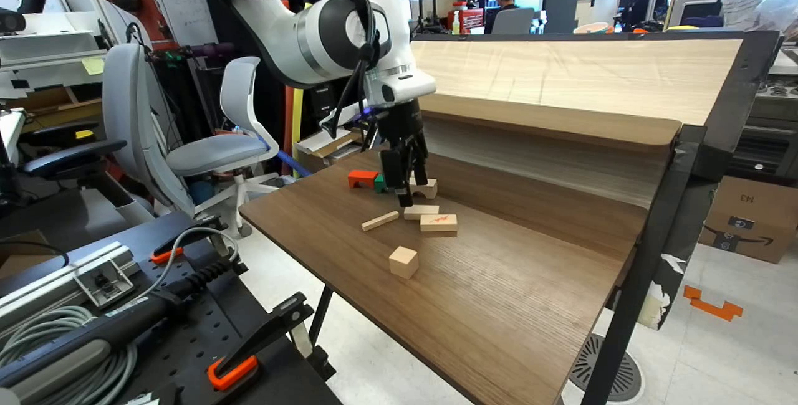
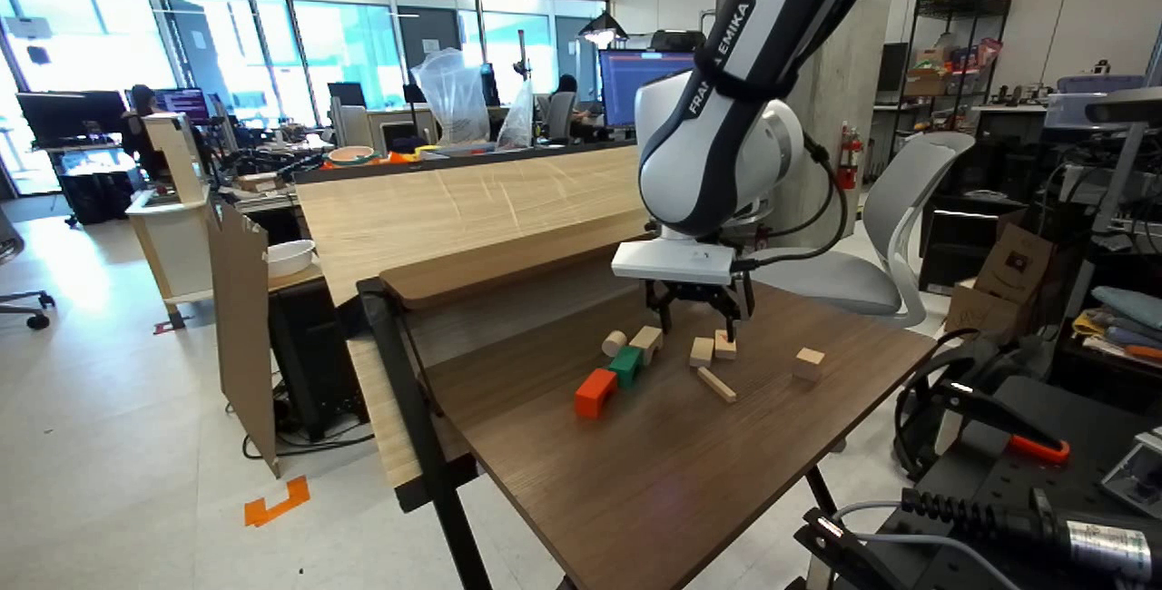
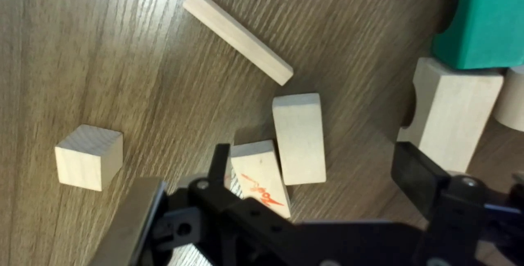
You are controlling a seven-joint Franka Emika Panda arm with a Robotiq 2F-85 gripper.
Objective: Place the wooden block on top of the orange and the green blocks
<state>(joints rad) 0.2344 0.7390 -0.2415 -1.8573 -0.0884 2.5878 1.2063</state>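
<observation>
My gripper (image 3: 317, 165) is open and empty above the table; it also shows in both exterior views (image 1: 411, 193) (image 2: 698, 332). In the wrist view, a plain wooden block (image 3: 299, 139) and a wooden block with red marks (image 3: 262, 180) lie between the fingers, side by side. The green block (image 3: 483, 20) is at the upper right, beside a wooden arch block (image 3: 458, 110). The orange block (image 2: 595, 392) stands beside the green block (image 2: 625, 365) in an exterior view and is out of the wrist view. Which wooden block is meant cannot be told.
A wooden cube (image 3: 90, 157) and a thin wooden stick (image 3: 239, 37) lie apart on the brown table (image 1: 499, 305). A wooden cylinder (image 2: 615, 342) is by the arch block. A raised shelf (image 1: 548, 121) runs along one side of the table.
</observation>
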